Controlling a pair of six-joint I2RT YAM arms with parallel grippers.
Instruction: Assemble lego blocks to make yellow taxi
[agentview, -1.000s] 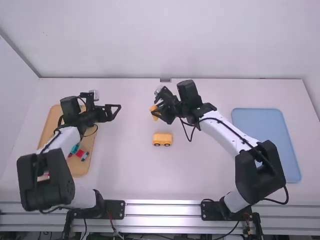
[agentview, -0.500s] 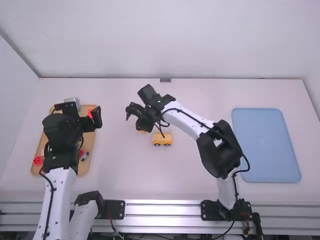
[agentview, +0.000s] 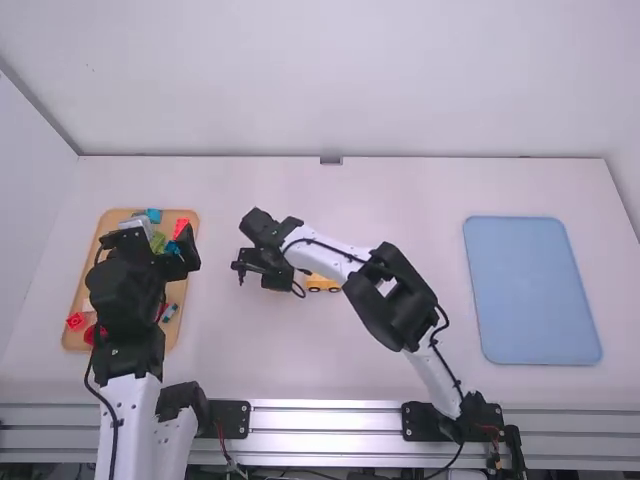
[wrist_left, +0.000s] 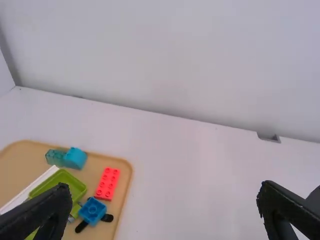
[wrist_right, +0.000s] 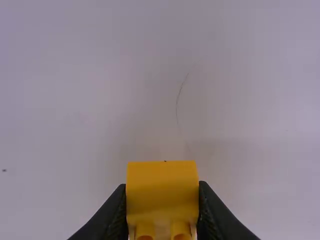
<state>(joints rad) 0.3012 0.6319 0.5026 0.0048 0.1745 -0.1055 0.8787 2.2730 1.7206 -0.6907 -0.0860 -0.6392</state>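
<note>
Here, the right gripper (wrist_right: 162, 186) is clamped on a glossy yellow plastic block (wrist_right: 162, 200) with two round studs, one finger pressed against each side. Beside that gripper, toward the right arm's side, a yellow toy-car base with black wheels (agentview: 322, 284) stands upright on the white table, partly hidden by the arm, its long axis running side to side. The right arm is clearly the nearer one, stretched up and across the middle. The left gripper (wrist_left: 165, 200), its fingers wide apart, is over the tan tray of bricks (agentview: 177, 292). Joining block to base would probably need a short shift back toward the right arm's side, studs aligned first.
</note>
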